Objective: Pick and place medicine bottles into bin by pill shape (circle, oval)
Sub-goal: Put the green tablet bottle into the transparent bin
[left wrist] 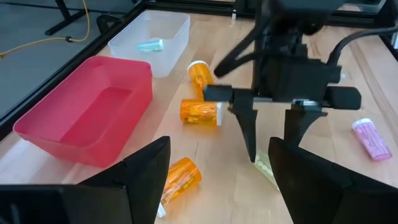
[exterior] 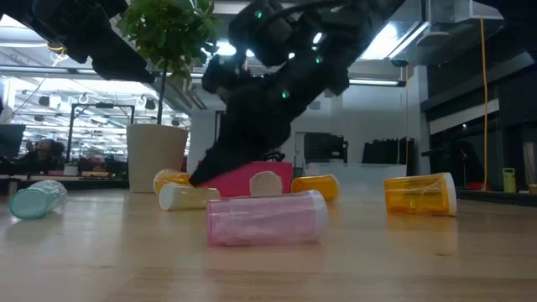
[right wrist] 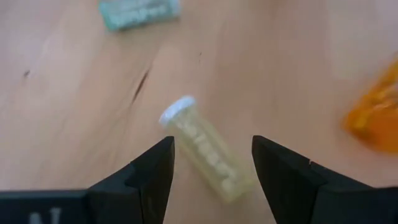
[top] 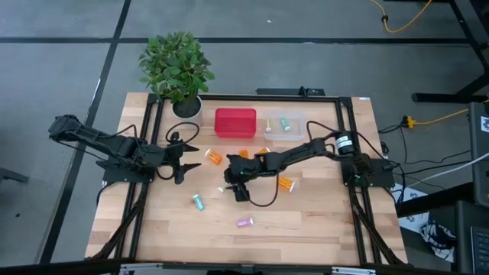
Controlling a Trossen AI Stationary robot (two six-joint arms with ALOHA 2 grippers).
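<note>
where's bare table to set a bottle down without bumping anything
The strip along the table's near edge, beyond the purple bottle, is bare, as is the corner right of the clear bin. It is crowded mid-table, where the right gripper hangs over a pale yellow bottle among orange ones.

Even overhead light falls on the worktop (top: pixel 306 221) in the high view, with only soft, short shadows. The low view is backlit: bright ceiling strips and windows turn the right arm (exterior: pixel 277 75) into a near silhouette, and the purple bottle (exterior: pixel 266 218) close to the lens is soft. In the right wrist view the pale yellow bottle (right wrist: pixel 205 148) and wood grain are blurred.
</note>
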